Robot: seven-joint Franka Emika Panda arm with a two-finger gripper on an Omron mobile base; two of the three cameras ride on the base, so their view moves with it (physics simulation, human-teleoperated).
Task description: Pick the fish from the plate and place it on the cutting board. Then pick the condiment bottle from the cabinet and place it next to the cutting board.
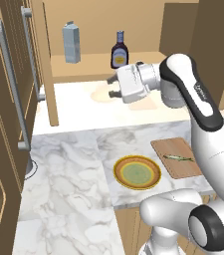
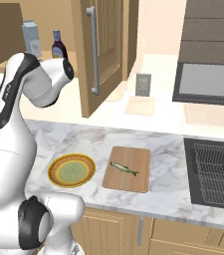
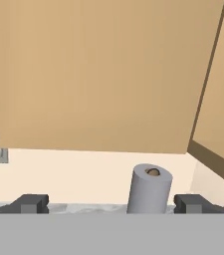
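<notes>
The small silvery-green fish point(image 1: 178, 158) point(image 2: 124, 169) lies on the wooden cutting board point(image 1: 164, 148) point(image 2: 133, 183). To the board's left sits the round plate point(image 1: 118, 174) point(image 2: 54, 174), orange-rimmed and bare. The dark brown condiment bottle point(image 1: 119, 51) point(image 2: 58, 49) stands upright on the shelf of the tan cabinet point(image 1: 98, 20). My gripper point(image 1: 111, 87) point(image 3: 111, 204) hangs raised over the back counter, below and in front of the bottle and apart from it. Its fingertips point(image 3: 31, 203) are spread wide and hold nothing, so it is open.
A tall grey-blue carton point(image 1: 71, 42) point(image 2: 31, 37) stands left of the bottle on the same shelf. A dark cupboard with long grey handles point(image 1: 6, 84) rises on the left. A grey roll point(image 3: 150, 189) stands on the counter ahead of the hand. A sink with rack point(image 2: 215, 174) lies right.
</notes>
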